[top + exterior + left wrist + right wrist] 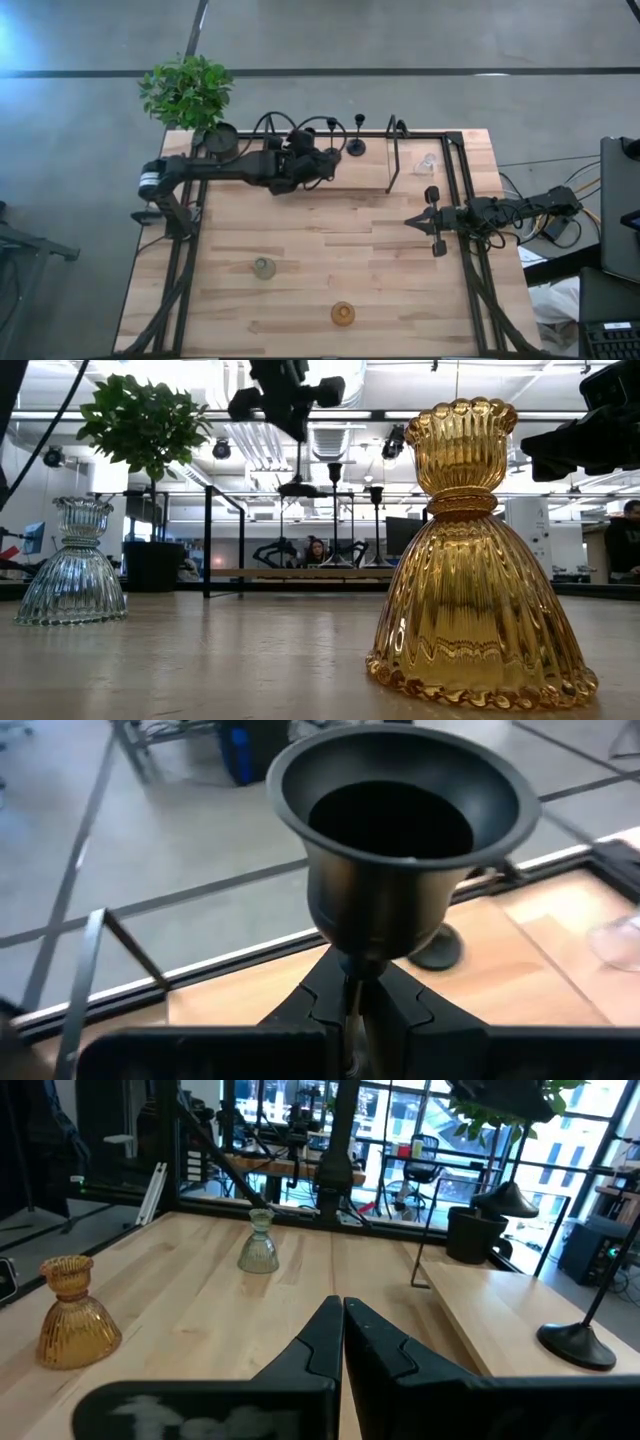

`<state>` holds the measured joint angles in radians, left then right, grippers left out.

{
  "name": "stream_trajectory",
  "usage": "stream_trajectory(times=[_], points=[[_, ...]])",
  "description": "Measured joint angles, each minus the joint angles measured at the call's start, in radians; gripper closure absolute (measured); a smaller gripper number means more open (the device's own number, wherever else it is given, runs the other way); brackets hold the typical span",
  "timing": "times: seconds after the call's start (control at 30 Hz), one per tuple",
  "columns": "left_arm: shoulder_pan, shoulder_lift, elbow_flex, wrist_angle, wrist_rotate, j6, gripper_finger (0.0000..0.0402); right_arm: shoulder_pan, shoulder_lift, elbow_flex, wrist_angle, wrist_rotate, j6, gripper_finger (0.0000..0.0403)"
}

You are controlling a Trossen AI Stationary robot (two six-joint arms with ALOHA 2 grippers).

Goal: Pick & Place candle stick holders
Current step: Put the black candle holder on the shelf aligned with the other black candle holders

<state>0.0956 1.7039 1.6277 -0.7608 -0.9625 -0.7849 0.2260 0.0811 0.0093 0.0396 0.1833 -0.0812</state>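
Low view first: nearest the camera stands the amber glass holder, upright on the wooden table, with the grey-green glass holder farther back to one side. Both sit well apart on bare boards, so either can be approached without bumping anything.

Beyond them, the right gripper waits above the table's right part with its jaws pressed together and nothing in them.

Farther still, near the far edge, the left gripper has its jaws clamped on the thin stem of a black holder, just under the flared cup. Gripping the stem keeps the holder upright and leaves its base free to be set down; whether the base is clear of the table is hard to tell.

Beside it, more black holders stand along the far edge. A black metal frame borders a section holding these black holders; its bars could catch a carried holder. A potted plant fills the far left corner.
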Motion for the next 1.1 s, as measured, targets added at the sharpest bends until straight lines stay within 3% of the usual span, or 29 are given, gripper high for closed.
stream_trajectory(times=[0.43, 0.73, 1.1], points=[[0.065, -0.002, -0.147, 0.020, 0.006, -0.091, 0.0382, 0.000, 0.000, 0.000, 0.000, 0.000, 0.001, 0.0394], [0.106, -0.004, -0.305, 0.290, 0.042, 0.072, 0.0382, 0.000, 0.000, 0.000, 0.000, 0.000, 0.001, 0.0394], [0.170, -0.028, -0.407, 0.474, 0.137, 0.276, 0.0382, 0.000, 0.000, 0.000, 0.000, 0.000, 0.000, 0.0394]])
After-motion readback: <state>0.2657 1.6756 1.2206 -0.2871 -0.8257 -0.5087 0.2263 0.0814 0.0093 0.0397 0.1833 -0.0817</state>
